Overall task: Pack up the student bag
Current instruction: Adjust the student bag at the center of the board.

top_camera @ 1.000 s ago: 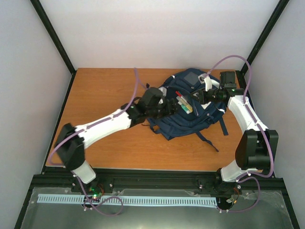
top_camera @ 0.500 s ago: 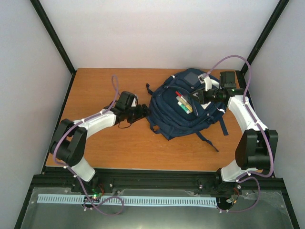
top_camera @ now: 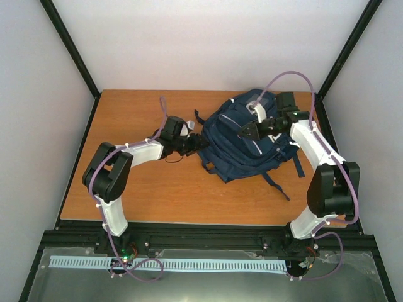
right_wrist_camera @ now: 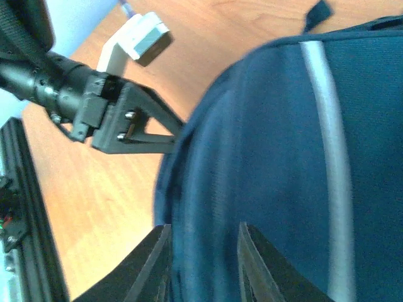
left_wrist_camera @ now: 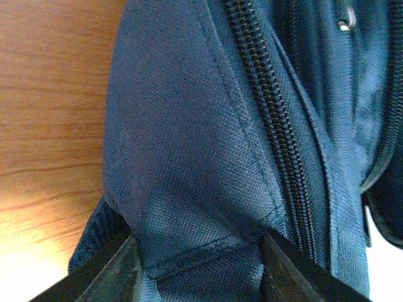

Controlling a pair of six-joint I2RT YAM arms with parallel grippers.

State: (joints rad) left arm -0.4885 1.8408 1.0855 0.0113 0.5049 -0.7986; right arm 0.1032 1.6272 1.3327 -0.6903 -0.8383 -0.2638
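Item one: the student bag (top_camera: pixel 234 154), a large navy-blue woven-fabric backpack with white stripe trim, lies flat on the right half of my orange-brown wooden table (top_camera: pixel 138 189), towards the far edge. Its dark shoulder straps (top_camera: pixel 277 182) trail out towards the near side. Item two: my left gripper (top_camera: pixel 201 143), black and two-fingered, sits low at the bag's left edge. From its own camera the left gripper (left_wrist_camera: pixel 198 270) has its fingers moderately apart, with a seamed fold of the bag (left_wrist_camera: pixel 189 157) filling the gap and touching both. A heavy dark zip (left_wrist_camera: pixel 271 126) runs up the cloth just to the right of that fold. Item three: my right gripper (top_camera: pixel 244 131) reaches in from the far right and rests on top of the bag, near its middle. In the wrist view the right gripper (right_wrist_camera: pixel 201 251) shows only a narrow gap, with a ridge of blue fabric (right_wrist_camera: pixel 271 157) rising between the fingers beside a white stripe (right_wrist_camera: pixel 327 157). The left gripper (right_wrist_camera: pixel 165 129) is visible beyond, meeting the bag's rim. That view is blurred, and for neither tool can I tell whether the fabric is truly pinched or merely lying between the fingers.
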